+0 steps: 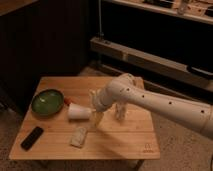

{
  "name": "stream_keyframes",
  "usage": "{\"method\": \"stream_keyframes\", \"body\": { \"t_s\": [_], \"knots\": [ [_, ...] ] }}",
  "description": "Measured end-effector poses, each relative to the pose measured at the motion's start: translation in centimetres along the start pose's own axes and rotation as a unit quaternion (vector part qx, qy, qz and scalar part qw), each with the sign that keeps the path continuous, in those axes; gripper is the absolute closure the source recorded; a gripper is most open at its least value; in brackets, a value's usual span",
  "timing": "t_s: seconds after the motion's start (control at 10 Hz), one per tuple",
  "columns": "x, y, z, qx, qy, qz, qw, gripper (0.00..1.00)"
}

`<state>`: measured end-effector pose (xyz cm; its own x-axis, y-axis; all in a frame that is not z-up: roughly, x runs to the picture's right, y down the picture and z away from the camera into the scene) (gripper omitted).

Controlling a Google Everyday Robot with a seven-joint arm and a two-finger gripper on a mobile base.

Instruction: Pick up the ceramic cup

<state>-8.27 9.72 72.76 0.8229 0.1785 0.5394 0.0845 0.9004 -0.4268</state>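
The ceramic cup (78, 112) is plain white and lies on its side on the wooden table (125, 137), its wide rim pointing right, just right of the green bowl (47, 102). My gripper (96, 116) hangs at the end of the white arm (155, 102) above the table near the cup, not touching it. A small clear bottle (120, 111) stands behind the arm.
A flat whitish packet (79, 137) lies in front of the cup. A black device (32, 138) lies near the table's front left corner. A small red thing (66, 100) sits between bowl and cup. Dark cabinets and a shelf stand behind the table.
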Motion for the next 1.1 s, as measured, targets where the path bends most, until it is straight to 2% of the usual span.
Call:
{"method": "stream_keyframes", "body": {
  "t_s": [0.5, 1.1],
  "knots": [
    [-1.1, -1.3, 1.4, 0.018, 0.001, -0.003, 0.9998, 0.0],
    [-0.5, -3.8, 3.1, 0.002, 0.016, 0.007, 0.9998, 0.0]
  ]
}}
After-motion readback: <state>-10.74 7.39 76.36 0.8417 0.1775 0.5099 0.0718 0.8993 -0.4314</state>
